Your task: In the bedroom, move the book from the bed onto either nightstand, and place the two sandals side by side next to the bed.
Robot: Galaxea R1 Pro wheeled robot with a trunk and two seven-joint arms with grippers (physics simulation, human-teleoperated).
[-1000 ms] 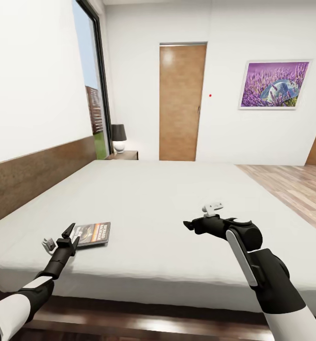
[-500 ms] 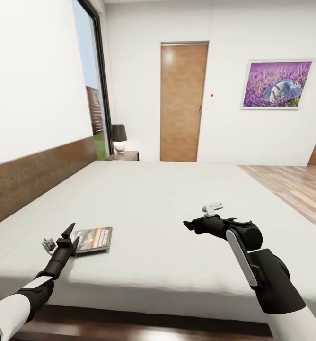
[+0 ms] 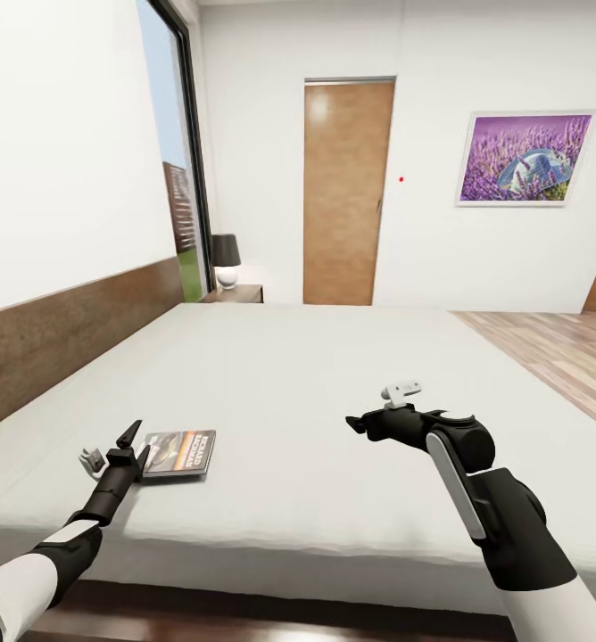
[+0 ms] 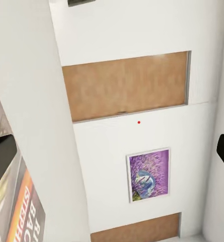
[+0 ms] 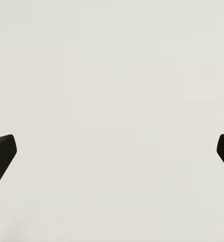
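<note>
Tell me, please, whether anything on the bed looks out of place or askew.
Only the book: it lies flat near the bed's front left corner, turned at a slant to the mattress edge, beside the open left gripper. Nothing looks spilled or damaged.

Your head camera looks forward and down from the near edge of the bed [image 3: 334,374], across the mattress to the far wall with the door [image 3: 347,192] and the purple picture [image 3: 523,159]. Your left wrist camera, rolled sideways and low by the mattress, shares that door [image 4: 124,85] and picture [image 4: 148,174]. Your right wrist camera faces plain mattress [image 5: 112,101] from close by.
</note>
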